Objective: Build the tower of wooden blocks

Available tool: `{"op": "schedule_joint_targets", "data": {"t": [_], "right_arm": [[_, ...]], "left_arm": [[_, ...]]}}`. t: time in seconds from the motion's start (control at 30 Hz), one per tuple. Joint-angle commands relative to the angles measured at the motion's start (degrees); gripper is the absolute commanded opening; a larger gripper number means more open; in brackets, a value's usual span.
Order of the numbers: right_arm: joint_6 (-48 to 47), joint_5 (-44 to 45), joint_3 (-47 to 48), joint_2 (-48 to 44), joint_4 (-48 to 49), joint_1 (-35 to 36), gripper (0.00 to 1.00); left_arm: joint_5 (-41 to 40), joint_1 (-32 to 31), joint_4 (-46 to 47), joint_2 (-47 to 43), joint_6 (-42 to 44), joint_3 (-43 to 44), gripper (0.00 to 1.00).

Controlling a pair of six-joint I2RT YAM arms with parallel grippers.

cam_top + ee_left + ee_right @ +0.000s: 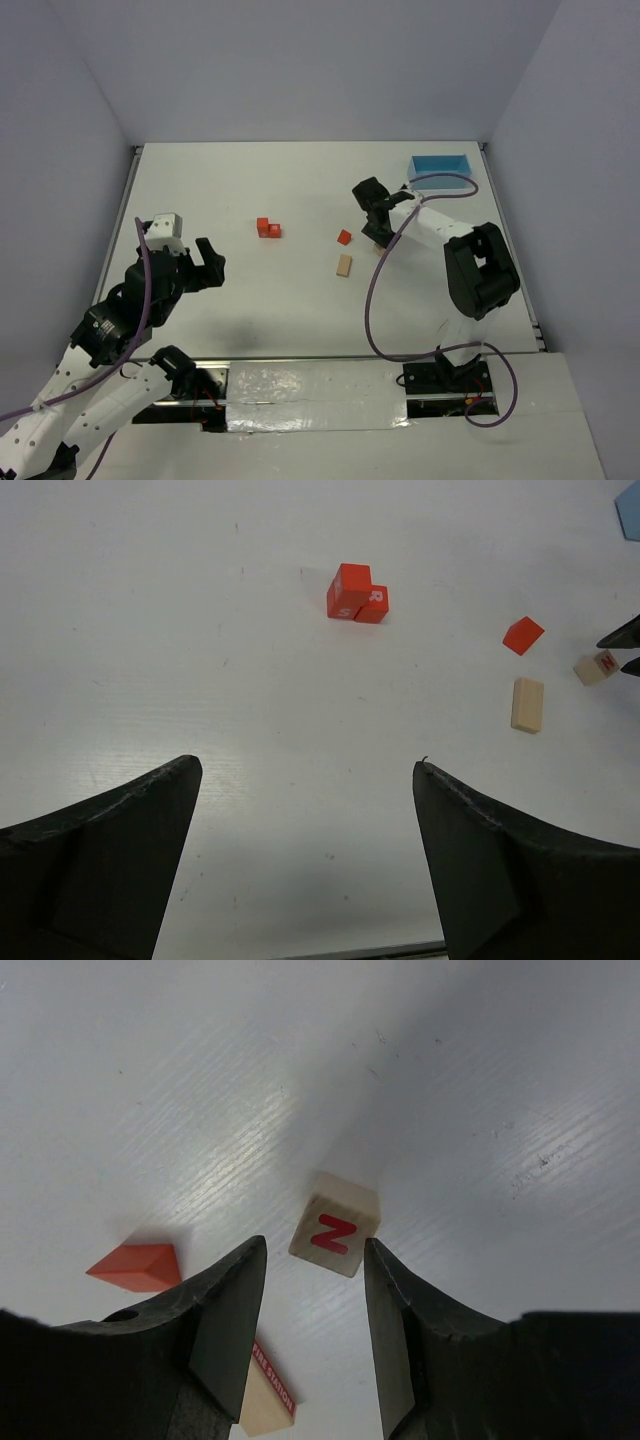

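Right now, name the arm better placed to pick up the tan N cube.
Right. The right gripper is open, with the N cube just beyond its fingertips and lined up with the gap. The left gripper, also open, sits far off to the left.

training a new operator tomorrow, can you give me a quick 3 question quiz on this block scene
1. Multiple choice: which letter shows on the tan cube just ahead of the right gripper? A) S B) N C) R
2. True or false: the left gripper is clamped on a red block.
3. Fill in: the blue tray sits near the far ___ corner of the table, by the robot's own sides.

Key: 1 B. 2 false, its jaws are wide open with nothing between them. 3 right.
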Motion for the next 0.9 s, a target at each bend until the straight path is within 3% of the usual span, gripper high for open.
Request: {"op": "schedule_joint_targets", "data": {"t": [0.0, 0.87], "right_arm": [[-1.1, 1.3, 0.8, -4.1, 0.6, -0.3, 0.51], [7.1, 2.6, 3.7, 2.9, -4.6, -0.2, 0.52]], "left_arm": [[-0.5, -0.2, 1.5, 0.1, 0.0, 0.4, 0.99], [-0.4, -0.3, 1.6, -0.2, 0.1, 0.5, 0.99]]}}
